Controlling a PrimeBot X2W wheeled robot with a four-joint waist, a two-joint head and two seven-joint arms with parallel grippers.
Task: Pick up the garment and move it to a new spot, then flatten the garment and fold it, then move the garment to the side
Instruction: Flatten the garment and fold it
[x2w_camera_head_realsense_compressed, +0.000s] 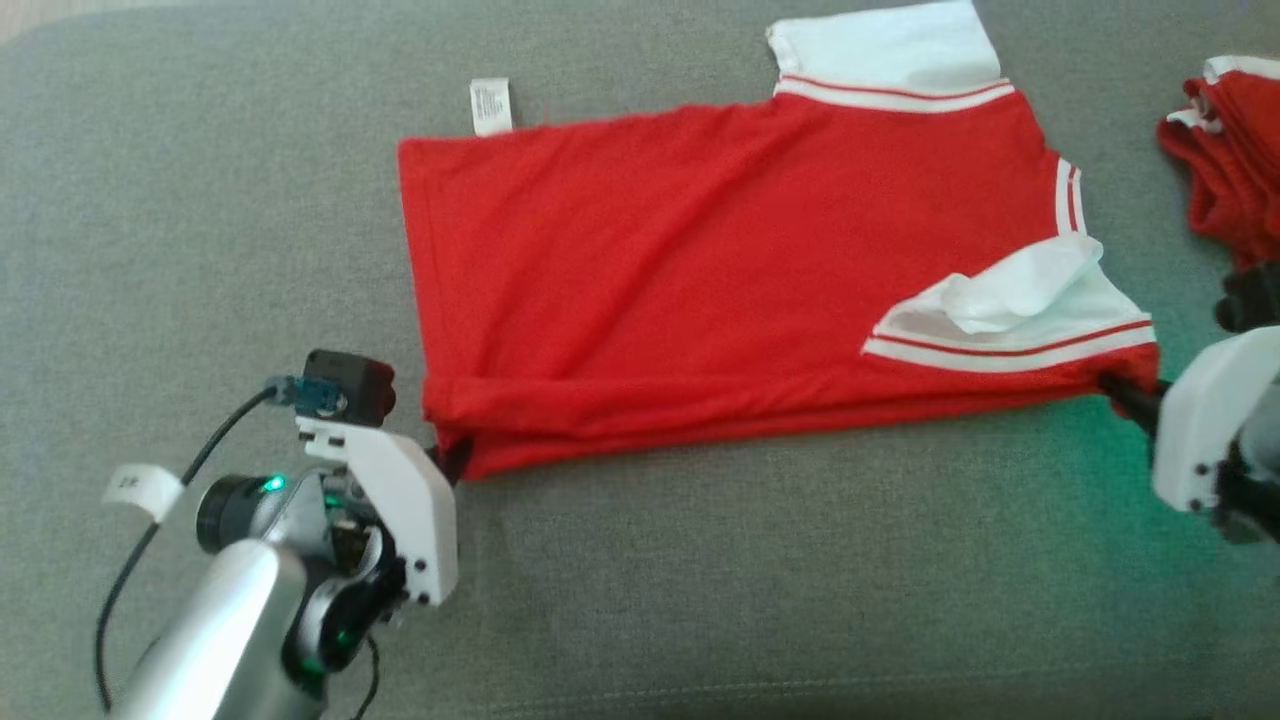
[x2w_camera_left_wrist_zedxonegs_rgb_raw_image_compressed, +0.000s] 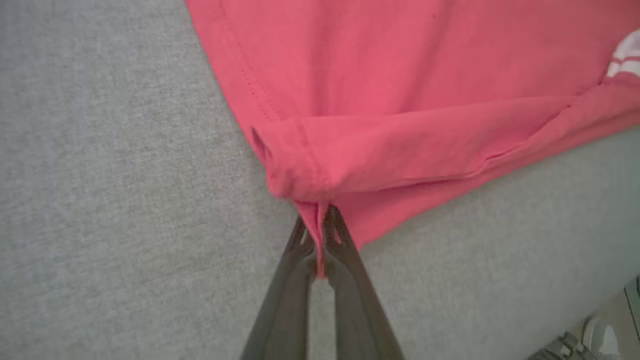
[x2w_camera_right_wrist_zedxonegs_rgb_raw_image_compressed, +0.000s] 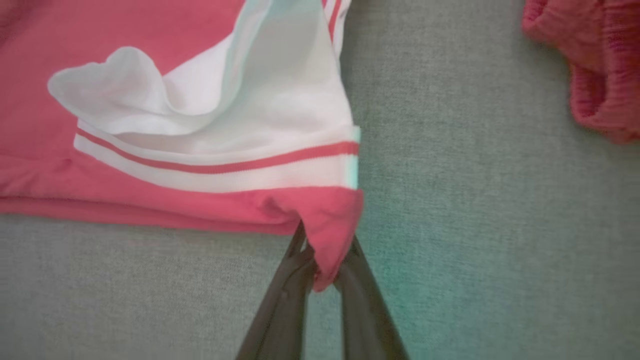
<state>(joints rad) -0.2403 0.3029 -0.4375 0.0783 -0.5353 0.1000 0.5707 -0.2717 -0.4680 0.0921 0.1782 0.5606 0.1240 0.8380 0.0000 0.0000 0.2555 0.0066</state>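
Observation:
The garment (x2w_camera_head_realsense_compressed: 720, 260) is a red shirt with white, red-striped sleeves, lying spread on the grey cloth surface, its near edge folded over. My left gripper (x2w_camera_head_realsense_compressed: 448, 462) is at its near left corner, shut on a pinch of red hem (x2w_camera_left_wrist_zedxonegs_rgb_raw_image_compressed: 318, 235) in the left wrist view. My right gripper (x2w_camera_head_realsense_compressed: 1118, 388) is at the near right corner below the white sleeve (x2w_camera_head_realsense_compressed: 1010, 310). In the right wrist view its fingers (x2w_camera_right_wrist_zedxonegs_rgb_raw_image_compressed: 292, 280) are closed on the red corner (x2w_camera_right_wrist_zedxonegs_rgb_raw_image_compressed: 325, 240) of the garment.
A second red garment (x2w_camera_head_realsense_compressed: 1225, 160) lies bunched at the far right edge, also seen as a red heap (x2w_camera_right_wrist_zedxonegs_rgb_raw_image_compressed: 595, 70) in the right wrist view. A white label (x2w_camera_head_realsense_compressed: 490, 105) sticks out at the shirt's far left. The grey cloth (x2w_camera_head_realsense_compressed: 700, 600) stretches all around.

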